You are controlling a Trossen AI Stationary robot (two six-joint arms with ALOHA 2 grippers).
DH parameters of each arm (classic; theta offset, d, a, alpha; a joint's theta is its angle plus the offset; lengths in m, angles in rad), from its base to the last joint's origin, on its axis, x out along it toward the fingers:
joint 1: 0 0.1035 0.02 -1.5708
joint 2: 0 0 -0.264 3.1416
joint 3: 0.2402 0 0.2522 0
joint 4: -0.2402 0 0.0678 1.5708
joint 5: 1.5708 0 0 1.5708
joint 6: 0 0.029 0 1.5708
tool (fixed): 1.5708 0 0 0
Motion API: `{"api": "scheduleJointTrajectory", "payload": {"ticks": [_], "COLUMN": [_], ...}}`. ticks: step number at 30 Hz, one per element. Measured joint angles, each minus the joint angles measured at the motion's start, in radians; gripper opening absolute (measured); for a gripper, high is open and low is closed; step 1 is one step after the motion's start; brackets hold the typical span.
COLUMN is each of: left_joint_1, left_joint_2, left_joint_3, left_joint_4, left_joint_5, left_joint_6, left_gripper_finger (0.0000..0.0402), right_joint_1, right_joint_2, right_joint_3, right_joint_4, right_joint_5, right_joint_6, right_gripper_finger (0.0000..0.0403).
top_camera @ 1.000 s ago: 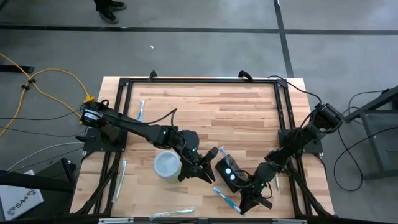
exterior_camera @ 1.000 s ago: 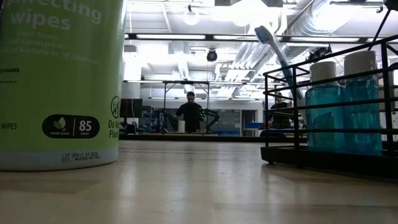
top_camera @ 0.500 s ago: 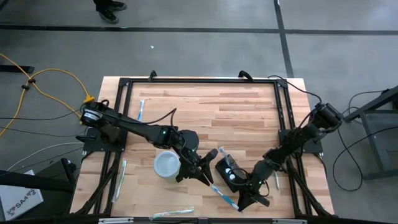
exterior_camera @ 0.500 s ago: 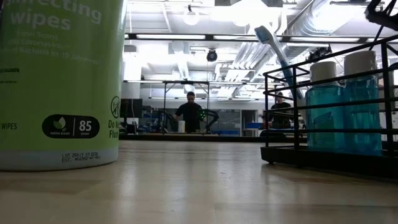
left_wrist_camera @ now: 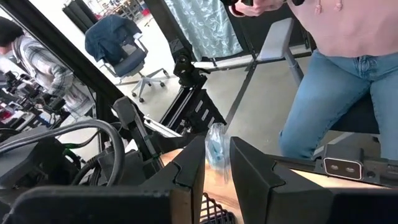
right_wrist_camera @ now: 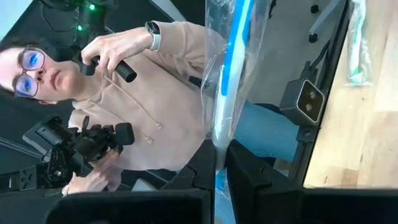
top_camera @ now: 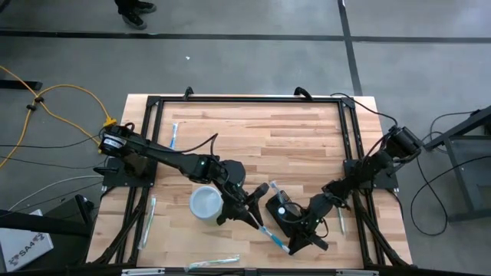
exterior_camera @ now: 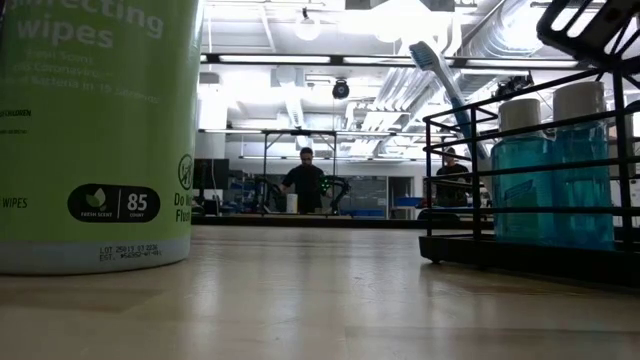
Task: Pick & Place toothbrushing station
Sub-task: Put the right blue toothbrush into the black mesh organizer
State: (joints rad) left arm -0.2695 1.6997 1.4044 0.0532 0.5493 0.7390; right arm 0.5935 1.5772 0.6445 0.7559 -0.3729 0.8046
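On the wooden tabletop (top_camera: 253, 130) we list the toothbrushing station (top_camera: 279, 211), a small black wire rack holding bottles and a toothbrush, lying toward the 6 o'clock edge, a little to the 3 o'clock side of centre. Just beside it at its 9 o'clock side stands a wipes canister with a pale round top (top_camera: 205, 204). The left gripper (top_camera: 257, 220) reaches in between canister and station, its jaws part open around a clear wrapped item with blue inside (left_wrist_camera: 216, 146), seen up close in the left wrist view. The right gripper (top_camera: 299, 239) hangs at the station's 5 o'clock corner, its jaws pressed together on a wrapped blue toothbrush (right_wrist_camera: 231, 68); in the high view the toothbrush lies slanting at the station's 7 o'clock side. Further wrapped toothbrushes lie along the 9 o'clock rail (top_camera: 174, 135) and at the 6 o'clock edge (top_camera: 213, 264). The low view records the green wipes canister (exterior_camera: 95, 130) and the black wire rack (exterior_camera: 520, 180) holding blue mouthwash bottles (exterior_camera: 520, 175). A person in a pale hoodie (right_wrist_camera: 143, 106) stands beyond the tabletop, holding a controller.
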Motion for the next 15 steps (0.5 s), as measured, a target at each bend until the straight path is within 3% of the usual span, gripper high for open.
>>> {"api": "scheduleJointTrajectory", "payload": {"ticks": [15], "left_joint_1": [0.009], "left_joint_2": [0.0], "left_joint_3": [0.0], "left_joint_4": [0.0], "left_joint_5": [-0.002], "left_joint_6": [-0.108], "left_gripper_finger": [0.0068], "right_joint_1": [-0.006], "right_joint_2": [0.0], "right_joint_3": [0.0], "right_joint_4": [0.001], "right_joint_5": [0.005], "right_joint_6": [-0.049], "right_gripper_finger": [0.0012]}}
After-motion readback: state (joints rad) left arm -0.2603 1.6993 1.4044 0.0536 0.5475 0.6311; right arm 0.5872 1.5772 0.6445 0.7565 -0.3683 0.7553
